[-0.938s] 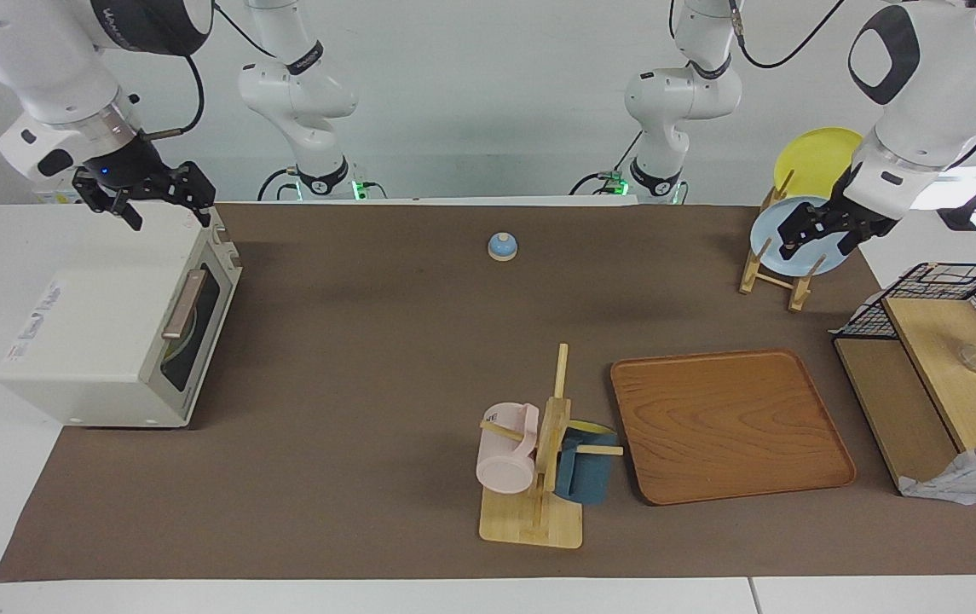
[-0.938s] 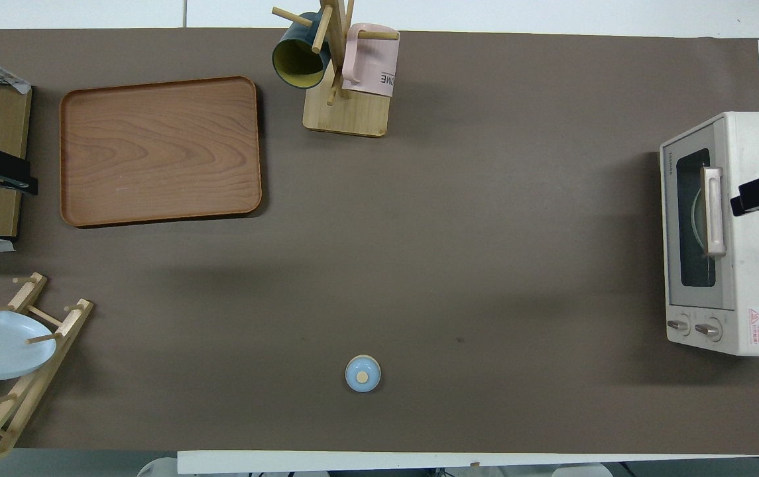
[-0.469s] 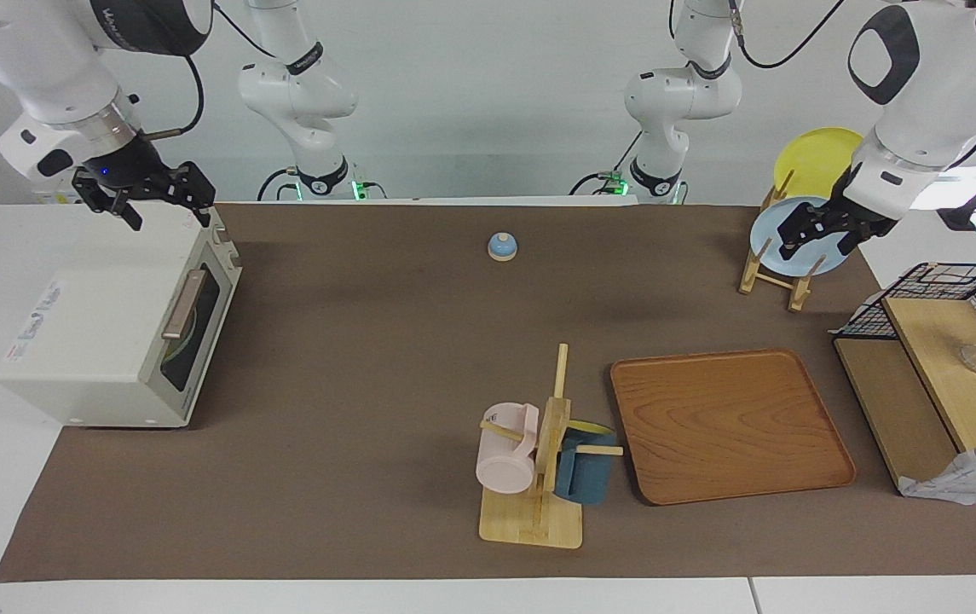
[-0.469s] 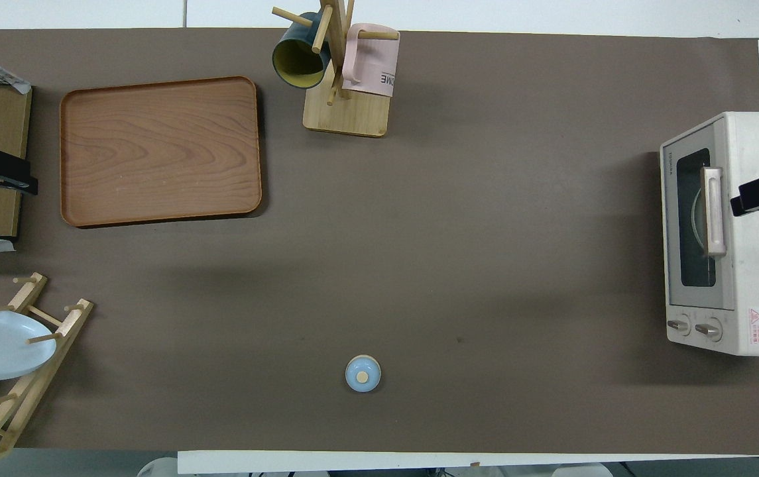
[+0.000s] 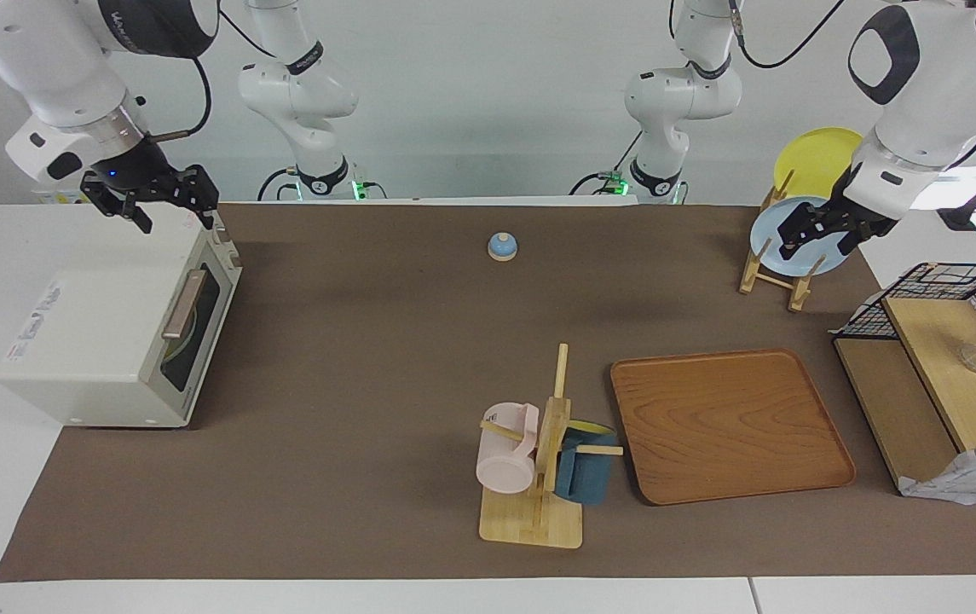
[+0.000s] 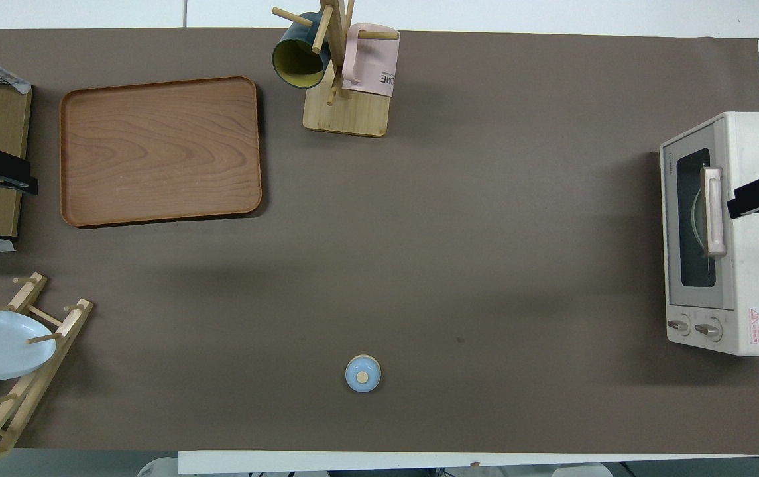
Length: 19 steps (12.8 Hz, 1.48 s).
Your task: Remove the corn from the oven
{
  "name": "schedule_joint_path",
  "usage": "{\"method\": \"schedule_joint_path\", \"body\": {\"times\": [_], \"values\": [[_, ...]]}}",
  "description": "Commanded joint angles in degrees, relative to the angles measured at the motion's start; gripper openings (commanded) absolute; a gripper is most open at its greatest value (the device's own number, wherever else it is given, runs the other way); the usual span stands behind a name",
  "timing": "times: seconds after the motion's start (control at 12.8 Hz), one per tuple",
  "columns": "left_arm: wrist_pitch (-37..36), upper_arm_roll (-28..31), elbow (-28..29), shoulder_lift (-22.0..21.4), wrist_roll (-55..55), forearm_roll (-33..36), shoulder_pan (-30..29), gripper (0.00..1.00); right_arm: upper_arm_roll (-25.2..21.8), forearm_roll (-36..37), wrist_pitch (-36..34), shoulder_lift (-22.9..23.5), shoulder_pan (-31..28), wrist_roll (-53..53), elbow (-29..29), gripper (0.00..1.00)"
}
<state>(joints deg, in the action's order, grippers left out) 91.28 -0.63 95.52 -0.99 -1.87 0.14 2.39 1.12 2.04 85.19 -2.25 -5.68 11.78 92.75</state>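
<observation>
The oven (image 5: 117, 328) sits at the right arm's end of the table (image 5: 368, 358), its door closed; the corn can't be made out through the glass. The right end effector (image 5: 170, 209) hangs over the oven's top, fingers spread. The left end effector (image 5: 820, 239), also spread, waits over the wooden box by the plate rack (image 5: 773, 273), well apart from the oven.

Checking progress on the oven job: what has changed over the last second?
Only the right gripper moved, drifting slightly above the oven toward its handle side; it holds nothing. The oven door stays closed, and the left gripper waits by the plate rack.
</observation>
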Motion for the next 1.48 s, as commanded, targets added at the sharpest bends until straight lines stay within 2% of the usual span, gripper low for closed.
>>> {"method": "schedule_joint_path", "body": {"times": [0.0, 0.23, 0.55, 1.09, 1.41], "values": [[-1.10, -0.51, 0.01, -0.51, 0.55, 0.21, -0.72, 1.00, 0.20, 2.09, 8.46, -1.26, -0.38, 3.95, 6.72, 0.00], [-1.10, -0.51, 0.01, -0.51, 0.55, 0.30, -0.72, 1.00, 0.29, 8.84, 14.55, 0.66, -0.21, 4.57, 11.48, 0.00], [-1.10, -0.51, 0.01, -0.51, 0.55, 0.21, -0.72, 1.00, 0.20, 9.30, 19.83, 2.16, -0.99, 5.27, 16.05, 0.00], [-1.10, -0.51, 0.01, -0.51, 0.55, 0.21, -0.72, 1.00, 0.20, 10.27, 23.70, 2.25, -2.75, 7.30, 20.01, 0.00], [-1.10, -0.51, 0.01, -0.51, 0.55, 0.21, -0.72, 1.00, 0.29, 9.92, 28.53, 5.75, 0.57, 3.98, 20.19, 0.00]]}}
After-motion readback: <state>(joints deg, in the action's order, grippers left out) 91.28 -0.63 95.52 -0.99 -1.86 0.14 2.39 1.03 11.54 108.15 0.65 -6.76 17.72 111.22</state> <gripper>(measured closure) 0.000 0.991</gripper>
